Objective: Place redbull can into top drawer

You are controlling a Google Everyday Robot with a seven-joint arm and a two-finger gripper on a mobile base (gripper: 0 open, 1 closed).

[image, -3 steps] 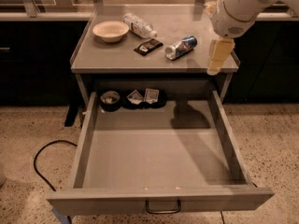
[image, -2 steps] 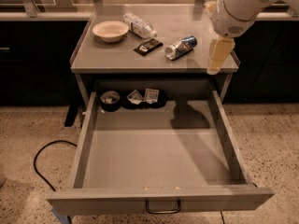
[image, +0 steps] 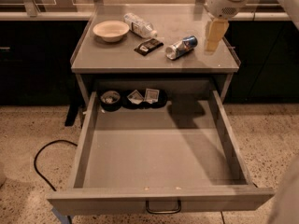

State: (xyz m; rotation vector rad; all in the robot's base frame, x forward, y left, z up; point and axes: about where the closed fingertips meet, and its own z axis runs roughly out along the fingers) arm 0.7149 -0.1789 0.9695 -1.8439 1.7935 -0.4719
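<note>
The gripper [image: 215,35] hangs over the cabinet top [image: 187,63], just right of the redbull can [image: 181,47] and apart from it; whether it is apart or together, I cannot tell. The redbull can lies on its side, silver end toward the front. Left of the can sit a dark packet [image: 148,46], a clear plastic bottle [image: 140,25] and a pale bowl [image: 110,31]. Below the can, the top drawer [image: 159,157] stands pulled out.
</note>
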